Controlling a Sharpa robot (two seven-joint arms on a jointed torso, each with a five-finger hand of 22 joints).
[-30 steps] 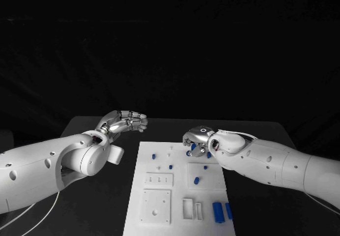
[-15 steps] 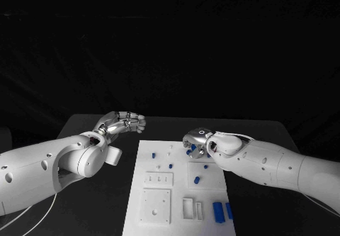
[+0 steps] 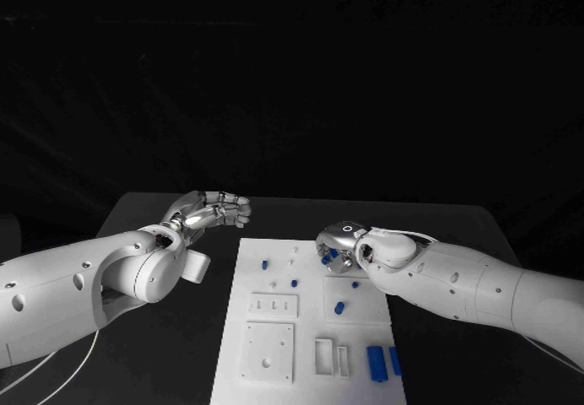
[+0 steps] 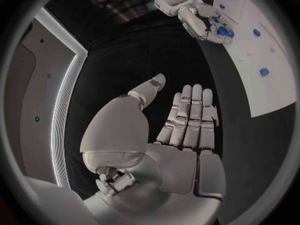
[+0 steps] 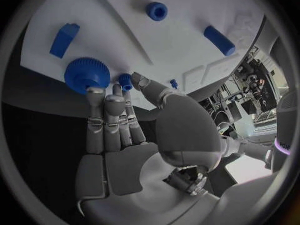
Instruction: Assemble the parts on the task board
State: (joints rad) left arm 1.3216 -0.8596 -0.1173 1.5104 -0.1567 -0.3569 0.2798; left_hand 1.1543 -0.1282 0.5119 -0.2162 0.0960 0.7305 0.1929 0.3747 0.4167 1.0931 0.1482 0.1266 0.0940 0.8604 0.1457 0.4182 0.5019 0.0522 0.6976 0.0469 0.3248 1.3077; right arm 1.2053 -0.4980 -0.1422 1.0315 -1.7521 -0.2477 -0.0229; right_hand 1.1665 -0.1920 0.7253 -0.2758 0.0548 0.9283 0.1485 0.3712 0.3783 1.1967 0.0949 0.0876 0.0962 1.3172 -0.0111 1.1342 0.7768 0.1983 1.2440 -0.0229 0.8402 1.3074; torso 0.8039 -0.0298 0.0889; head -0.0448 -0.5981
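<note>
The right hand (image 5: 125, 150), fingers spread and grasping nothing, is touching the round blue toothed plastic gear (image 5: 87, 75) at its fingertips; next it must grip it.

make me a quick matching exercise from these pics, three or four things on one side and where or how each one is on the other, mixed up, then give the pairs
Things
1. left hand
2. right hand
3. blue gear
4. two long blue blocks

Places or states
A. lying side by side at the near right corner of the task board
B. at the fingertips of a hand, on the white board
C. over the black table, off the board's left side, holding nothing
D. over the far part of the board, fingers down among blue parts

Pairs: 1-C, 2-D, 3-B, 4-A
</note>
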